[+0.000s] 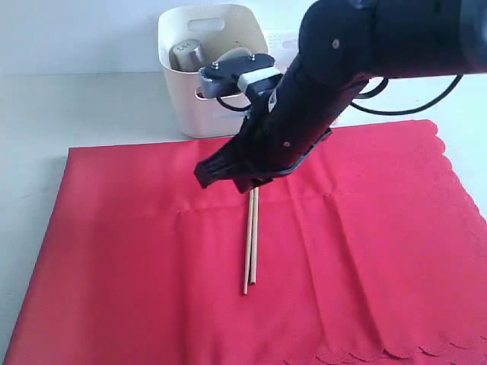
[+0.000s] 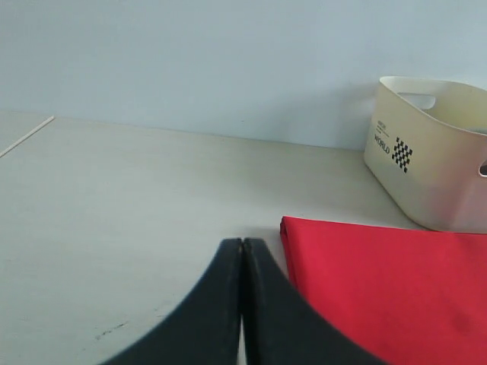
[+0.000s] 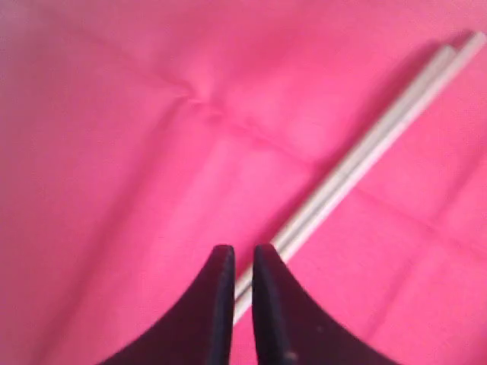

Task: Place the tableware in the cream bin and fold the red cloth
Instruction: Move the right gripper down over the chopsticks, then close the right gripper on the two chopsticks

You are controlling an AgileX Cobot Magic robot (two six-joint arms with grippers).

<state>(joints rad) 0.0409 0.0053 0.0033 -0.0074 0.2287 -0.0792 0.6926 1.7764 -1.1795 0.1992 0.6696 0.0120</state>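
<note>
Chopsticks: A pair of light wooden chopsticks point(image 1: 250, 243) point(image 3: 380, 141) lies flat on the red cloth, the two sticks side by side and touching. They sit near the cloth's middle, running from under the right gripper toward the cloth's front edge.

Right gripper: The right gripper point(image 1: 251, 182) point(image 3: 243, 258) is held above the far end of the chopsticks. Its two black fingers point(image 3: 217, 304) are pinched narrow, with only a thin slit between them. The chopsticks lie on the cloth below that slit.

Right arm pose: The black arm enters from the upper right, crosses the middle of the scene, and slopes steeply down toward the cloth. The wrist is bent so the fingers point at the fabric.

Red cloth: The red cloth point(image 1: 365, 251) point(image 2: 380, 289) point(image 3: 114, 152) is spread open and flat, with faint fold creases. Its right and front edges are scalloped.

Cream bin: The cream bin point(image 1: 190, 99) point(image 2: 434, 175) stands upright on the table, just behind the cloth's far edge. A steel cup point(image 1: 186, 55) shows inside it.

Left gripper: The left gripper point(image 2: 242, 245) is held well above the bare table point(image 1: 76, 106) point(image 2: 114, 228), just beside a corner of the cloth. Its fingers are pressed together with nothing between them.
</note>
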